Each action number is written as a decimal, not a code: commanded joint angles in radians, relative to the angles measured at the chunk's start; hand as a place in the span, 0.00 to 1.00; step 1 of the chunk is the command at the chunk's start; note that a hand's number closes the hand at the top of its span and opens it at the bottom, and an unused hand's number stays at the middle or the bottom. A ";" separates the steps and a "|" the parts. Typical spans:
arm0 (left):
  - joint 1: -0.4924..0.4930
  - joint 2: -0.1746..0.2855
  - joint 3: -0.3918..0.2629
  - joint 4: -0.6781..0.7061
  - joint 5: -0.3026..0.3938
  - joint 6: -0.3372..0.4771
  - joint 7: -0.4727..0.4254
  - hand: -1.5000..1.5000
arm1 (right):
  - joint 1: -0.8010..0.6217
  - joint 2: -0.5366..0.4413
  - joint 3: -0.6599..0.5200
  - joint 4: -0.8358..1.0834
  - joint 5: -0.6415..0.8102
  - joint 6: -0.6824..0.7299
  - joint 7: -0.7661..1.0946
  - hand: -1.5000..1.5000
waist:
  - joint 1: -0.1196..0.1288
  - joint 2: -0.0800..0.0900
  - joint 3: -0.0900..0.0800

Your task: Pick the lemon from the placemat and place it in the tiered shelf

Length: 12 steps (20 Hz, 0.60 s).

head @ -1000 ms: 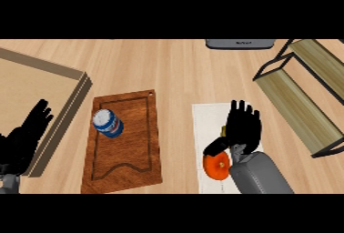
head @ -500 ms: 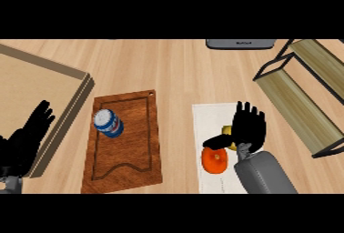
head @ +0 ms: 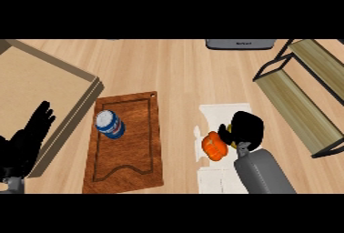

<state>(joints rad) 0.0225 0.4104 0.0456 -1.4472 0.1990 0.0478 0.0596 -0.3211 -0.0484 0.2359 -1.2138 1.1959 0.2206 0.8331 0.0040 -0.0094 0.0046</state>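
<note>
Fingers of the right hand [head: 246, 126] curl downward into a rounded clench over the lemon [head: 233, 144]. Only a sliver of yellow shows, at the heel of the hand, so they appear to be grasping it, though the contact itself is hidden. The lemon lies on the white placemat [head: 222, 113], just beside an orange ribbed fruit [head: 214, 146] that touches or nearly touches the hand's left side.

To do this pick well, the hand should enclose the lemon alone and rise straight up before swinging right, so that the orange fruit is not dragged along and the placemat is not rucked.

The tiered shelf [head: 295, 103] stands to the right of the placemat, set at a slant; nothing shows on its wooden planks. Left of the placemat, a wooden board [head: 134, 157] carries a blue and white can [head: 109, 124], standing upright. Farther left sits a large cardboard box [head: 67, 68], with nothing visible in the part that shows. The left hand [head: 30, 136] rests at the left edge, fingers straight and released.
</note>
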 commanded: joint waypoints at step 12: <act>-0.012 -0.019 0.067 0.029 -0.013 -0.070 0.042 0.50 | 0.063 -0.024 0.103 -0.184 0.136 0.000 -0.008 1.00 | -0.005 0.007 -0.005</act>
<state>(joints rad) 0.0006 0.3955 0.0962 -1.4257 0.1713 0.0034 0.0828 -0.2828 -0.0780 0.3027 -1.2906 1.2972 0.2014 0.7981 0.0009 -0.0068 0.0065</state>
